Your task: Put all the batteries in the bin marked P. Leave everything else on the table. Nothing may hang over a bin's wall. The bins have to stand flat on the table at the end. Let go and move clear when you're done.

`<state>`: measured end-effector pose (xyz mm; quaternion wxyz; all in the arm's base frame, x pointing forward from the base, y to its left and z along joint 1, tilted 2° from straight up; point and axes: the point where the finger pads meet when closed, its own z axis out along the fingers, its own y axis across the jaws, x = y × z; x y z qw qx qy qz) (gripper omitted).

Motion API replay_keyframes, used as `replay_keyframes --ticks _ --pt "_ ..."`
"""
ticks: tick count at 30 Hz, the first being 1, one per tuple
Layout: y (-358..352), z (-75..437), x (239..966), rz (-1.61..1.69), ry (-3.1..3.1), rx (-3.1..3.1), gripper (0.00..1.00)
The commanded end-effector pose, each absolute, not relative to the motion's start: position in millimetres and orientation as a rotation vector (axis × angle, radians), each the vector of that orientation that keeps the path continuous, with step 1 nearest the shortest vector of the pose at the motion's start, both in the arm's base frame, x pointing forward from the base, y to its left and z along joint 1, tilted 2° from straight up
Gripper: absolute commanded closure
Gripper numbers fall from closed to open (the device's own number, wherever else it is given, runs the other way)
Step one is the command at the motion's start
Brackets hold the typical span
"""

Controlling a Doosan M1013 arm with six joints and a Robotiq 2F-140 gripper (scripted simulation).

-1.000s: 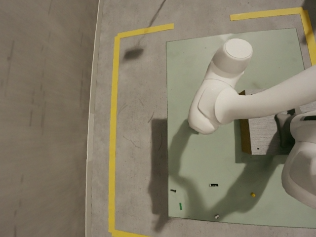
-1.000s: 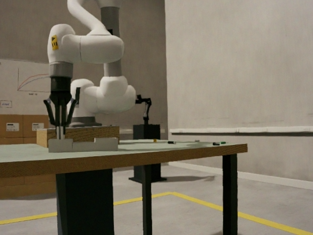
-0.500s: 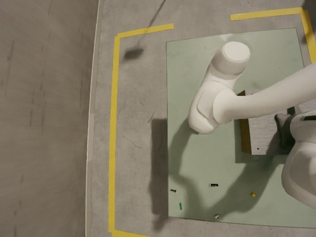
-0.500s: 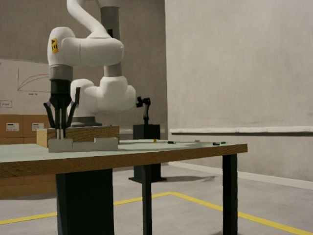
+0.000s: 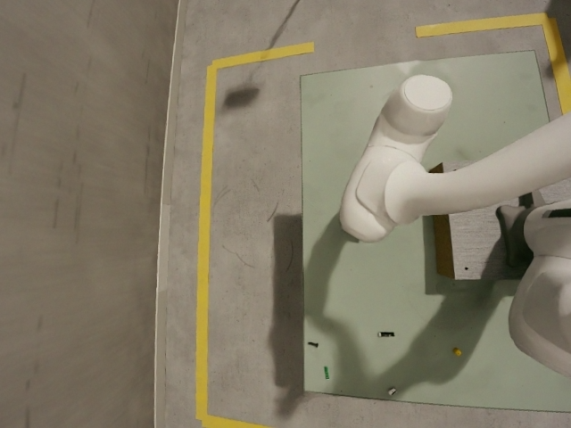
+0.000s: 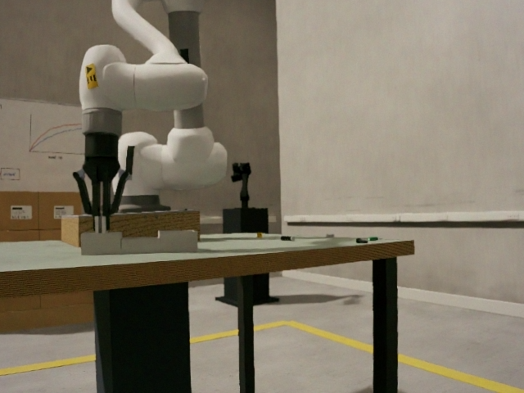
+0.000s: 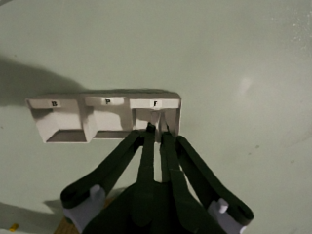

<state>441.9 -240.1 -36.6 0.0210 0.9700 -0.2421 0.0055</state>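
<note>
Two likely batteries on table: black-and-silver cylinder (image 5: 386,334) (image 6: 287,238), green cylinder (image 5: 326,372) (image 6: 372,238), both well away from P bin (image 7: 108,101) (image 6: 139,245). Gripper (image 6: 101,228) (image 7: 157,119) almost shut, tips down at F bin (image 7: 155,103) (image 6: 101,245), no catch visible between them. Guessing batteries are stiff, light-ish, slick and prone to roll, so I'd pinch across middle, pads square to sides, gentle squeeze.
</note>
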Motion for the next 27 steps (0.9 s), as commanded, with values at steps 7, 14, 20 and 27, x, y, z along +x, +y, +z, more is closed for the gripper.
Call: replay_keyframes --ticks 7,14,20,27 --pt "-240.2 -36.2 442.3 0.019 -0.751 3.007 0.85" --pt "-240.2 -36.2 442.3 0.019 -0.751 3.007 0.85" --pt "-240.2 -36.2 442.3 0.019 -0.751 3.007 0.85" --pt "-239.9 -28.3 442.2 0.019 -0.751 3.007 0.85"
